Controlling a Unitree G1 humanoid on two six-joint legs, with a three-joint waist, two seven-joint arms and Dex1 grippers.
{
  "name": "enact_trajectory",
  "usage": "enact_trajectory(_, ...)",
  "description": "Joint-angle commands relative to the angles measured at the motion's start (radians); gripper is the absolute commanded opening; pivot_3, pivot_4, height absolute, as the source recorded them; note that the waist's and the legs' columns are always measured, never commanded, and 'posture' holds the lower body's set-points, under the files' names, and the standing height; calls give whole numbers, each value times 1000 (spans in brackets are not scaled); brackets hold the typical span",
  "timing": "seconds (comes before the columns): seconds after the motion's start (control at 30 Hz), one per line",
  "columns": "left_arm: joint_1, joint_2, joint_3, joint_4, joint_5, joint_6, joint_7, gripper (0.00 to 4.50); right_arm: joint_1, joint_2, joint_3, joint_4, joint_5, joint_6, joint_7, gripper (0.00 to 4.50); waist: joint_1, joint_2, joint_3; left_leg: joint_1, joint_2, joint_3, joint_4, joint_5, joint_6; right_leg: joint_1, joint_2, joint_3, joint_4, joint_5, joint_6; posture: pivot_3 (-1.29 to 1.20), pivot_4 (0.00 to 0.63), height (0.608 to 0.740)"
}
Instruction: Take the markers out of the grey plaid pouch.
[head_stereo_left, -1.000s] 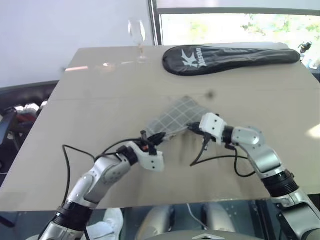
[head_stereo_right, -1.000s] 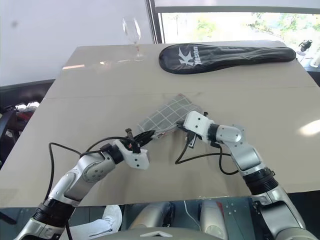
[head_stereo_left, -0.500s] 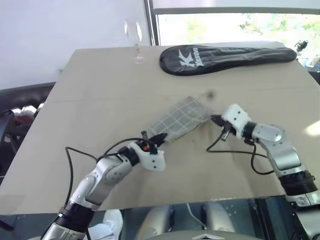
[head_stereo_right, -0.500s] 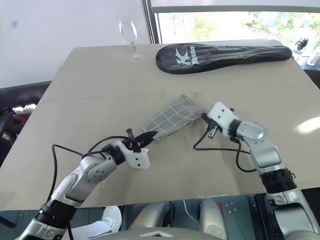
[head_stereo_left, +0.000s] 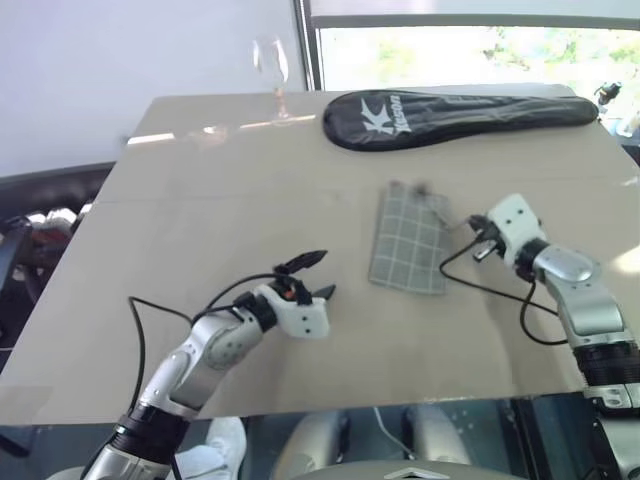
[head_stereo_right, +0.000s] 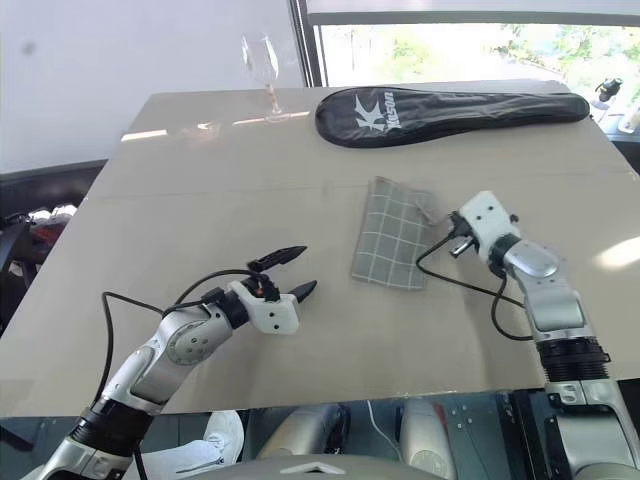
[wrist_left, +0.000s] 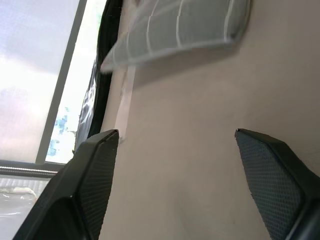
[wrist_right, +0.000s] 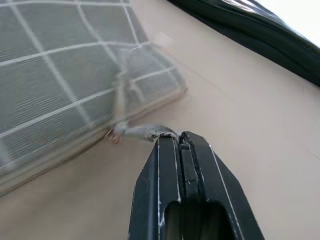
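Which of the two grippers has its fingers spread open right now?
The left gripper, hovering over bare table short of the grey plaid pouch. The right gripper is pinched shut on the pouch's zipper pull.

On the table (head_stereo_left: 200, 200) there are one plaid pouch (head_stereo_left: 408, 240), one black racket cover (head_stereo_left: 455, 115) far behind the pouch, one wine glass (head_stereo_left: 272, 75) and two grippers, left (head_stereo_left: 312, 277) and right (head_stereo_left: 474, 229).
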Motion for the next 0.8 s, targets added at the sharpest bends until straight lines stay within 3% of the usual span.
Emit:
enact_trajectory(0.03, -3, -5, -27, 9, 8, 3, -9, 3872, 0, 23, -13, -108, 58, 31, 24, 0, -1, 0, 0, 0, 0, 0, 0, 0, 0, 0, 0, 0, 0, 0, 0, 0, 150, 740)
enact_trajectory(0.43, -20, -23, -78, 15, -78, -73, -39, 3872, 40, 108, 75, -501, 252, 403, 74, 0, 4, 0, 0, -1, 0, 0, 0, 0, 0, -1, -1, 0, 0, 0, 0, 0, 150, 740)
enact_trajectory(0.8, -22, -44, -79, 13, -78, -60, -33, 3872, 19, 94, 96, -531, 281, 473, 73, 0, 2, 0, 0, -2, 0, 0, 0, 0, 0, -1, 0, 0, 0, 0, 0, 0, 150, 740)
